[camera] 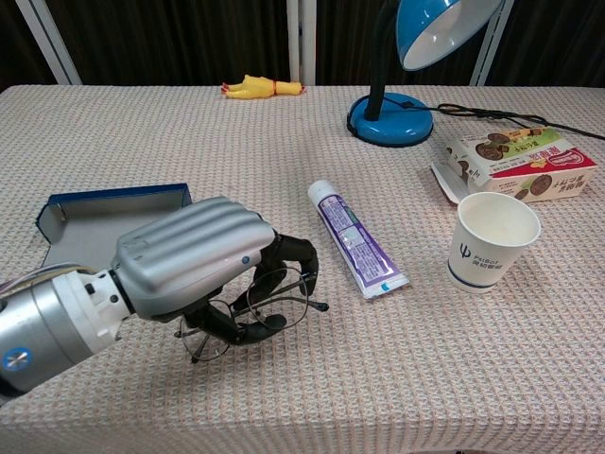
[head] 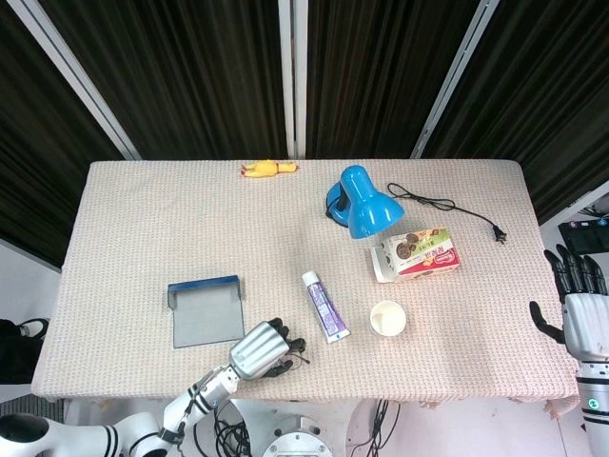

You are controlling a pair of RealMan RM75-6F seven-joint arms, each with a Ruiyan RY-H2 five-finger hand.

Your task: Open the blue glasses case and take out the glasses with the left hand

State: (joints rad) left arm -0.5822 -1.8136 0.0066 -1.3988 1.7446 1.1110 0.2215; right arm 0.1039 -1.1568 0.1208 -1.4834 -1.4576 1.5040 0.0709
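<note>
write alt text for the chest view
The left hand holds black glasses low over the table, right of the open blue case. Further right lie a toothpaste tube, paper cup and cookie box, with a blue lamp and yellow toy behind.

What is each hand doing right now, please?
Left hand: holding the glasses, just above the table.
Right hand: open, fingers apart, holding nothing, off the table's right edge.

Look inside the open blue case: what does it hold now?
The blue case shows only its bare grey lining in the head view. The glasses are out, held by the left hand beside the toothpaste. In the chest view the hand covers part of the case.
</note>
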